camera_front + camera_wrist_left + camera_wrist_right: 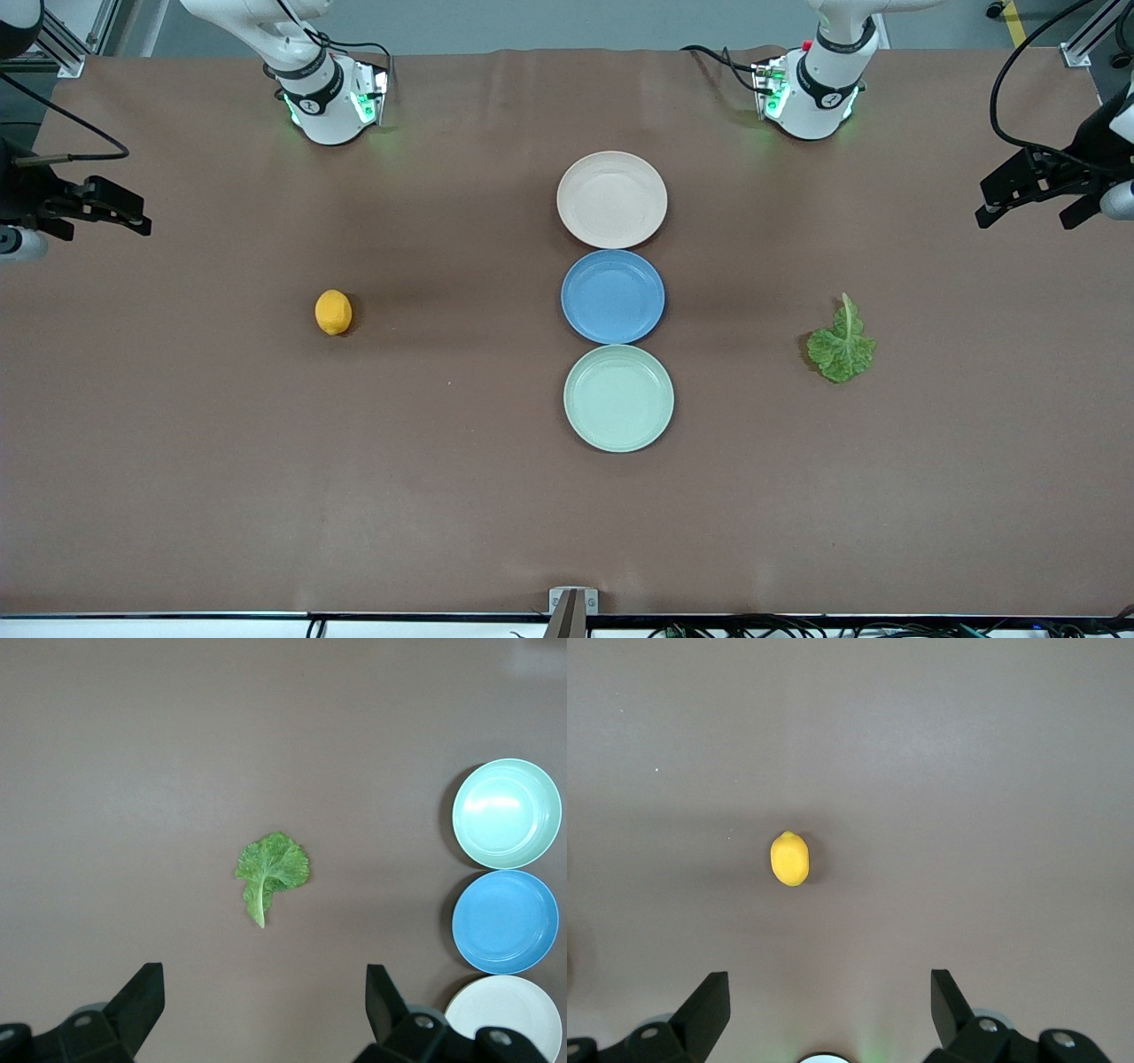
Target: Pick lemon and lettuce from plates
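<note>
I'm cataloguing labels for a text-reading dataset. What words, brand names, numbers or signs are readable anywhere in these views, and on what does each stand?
None can be read.
Round emblem on the right arm's base: too small to read.
Round emblem on the left arm's base: too small to read.
Beige-pink plate, blue plate, mint green plate, lemon, lettuce, brown table: no text or marks.

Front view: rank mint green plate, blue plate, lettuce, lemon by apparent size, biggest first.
1. mint green plate, slightly the largest; it also lies nearest the camera, so the edge over the blue one is unsure.
2. blue plate
3. lettuce
4. lemon
</note>
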Motion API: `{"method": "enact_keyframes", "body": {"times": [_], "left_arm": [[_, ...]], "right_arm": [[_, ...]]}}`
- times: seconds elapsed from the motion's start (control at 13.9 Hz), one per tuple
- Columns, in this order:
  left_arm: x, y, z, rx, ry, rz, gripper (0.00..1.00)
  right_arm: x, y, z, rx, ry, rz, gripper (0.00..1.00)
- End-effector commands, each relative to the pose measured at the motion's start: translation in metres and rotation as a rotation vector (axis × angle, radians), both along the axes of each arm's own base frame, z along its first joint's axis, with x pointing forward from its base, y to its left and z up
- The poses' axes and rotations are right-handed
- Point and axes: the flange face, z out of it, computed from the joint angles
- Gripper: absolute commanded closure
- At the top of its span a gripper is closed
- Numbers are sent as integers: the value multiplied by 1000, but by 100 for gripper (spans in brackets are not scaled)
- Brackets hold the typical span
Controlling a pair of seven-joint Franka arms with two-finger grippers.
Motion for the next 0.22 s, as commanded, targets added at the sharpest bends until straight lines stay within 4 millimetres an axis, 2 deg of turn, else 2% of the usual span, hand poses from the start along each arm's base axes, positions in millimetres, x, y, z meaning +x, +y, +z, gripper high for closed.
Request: {"method": "enact_keyframes", "body": {"times": [0.0, 0.14], "left_arm": [[2, 0, 5, 12, 6, -13, 0], [2, 0, 4, 12, 9, -16, 0]], "right_arm": [[-16, 0, 10, -9, -30, -12, 0], [-20, 1, 18, -9, -47, -10, 0]]}}
